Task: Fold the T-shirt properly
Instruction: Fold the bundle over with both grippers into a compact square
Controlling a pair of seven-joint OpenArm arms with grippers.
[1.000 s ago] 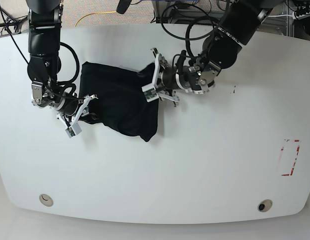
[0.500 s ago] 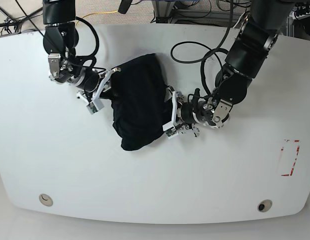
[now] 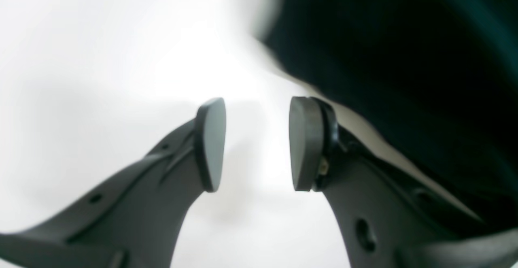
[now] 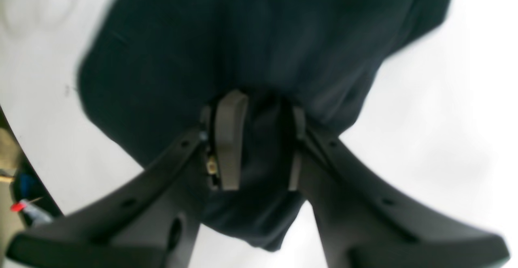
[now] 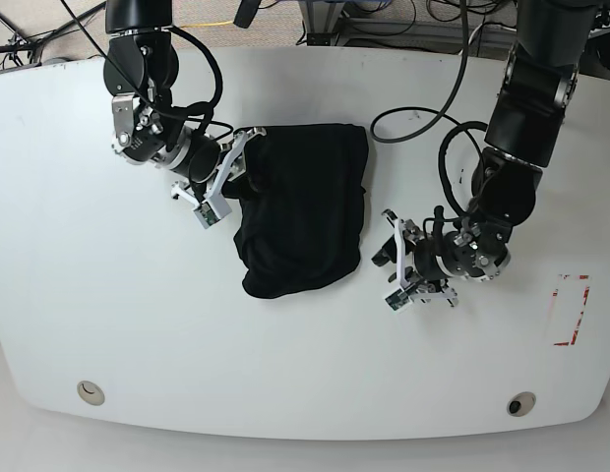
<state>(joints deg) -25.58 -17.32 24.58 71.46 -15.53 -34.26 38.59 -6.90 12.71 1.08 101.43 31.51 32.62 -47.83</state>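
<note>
My right hand (image 5: pixel 214 187) is clamped on a bunch of the T-shirt (image 5: pixel 303 206) at its edge toward the bench's (image 5: pixel 305 374) right edge; in the right wrist view black cloth fills the narrow gap between the pads. My left hand (image 5: pixel 393 267) stands partly open with nothing between its pads, moving beside the shirt's left edge and just clear of it, with bare bench showing in the gap. The shirt lies as a rumpled, already doubled black bundle near the middle of the bench, a little toward the back edge. I judge I am mid-fold, squaring up the bundle. Next I should bring my left hand in to pinch the free hem, then draw that side over evenly without dragging the whole bundle.
</note>
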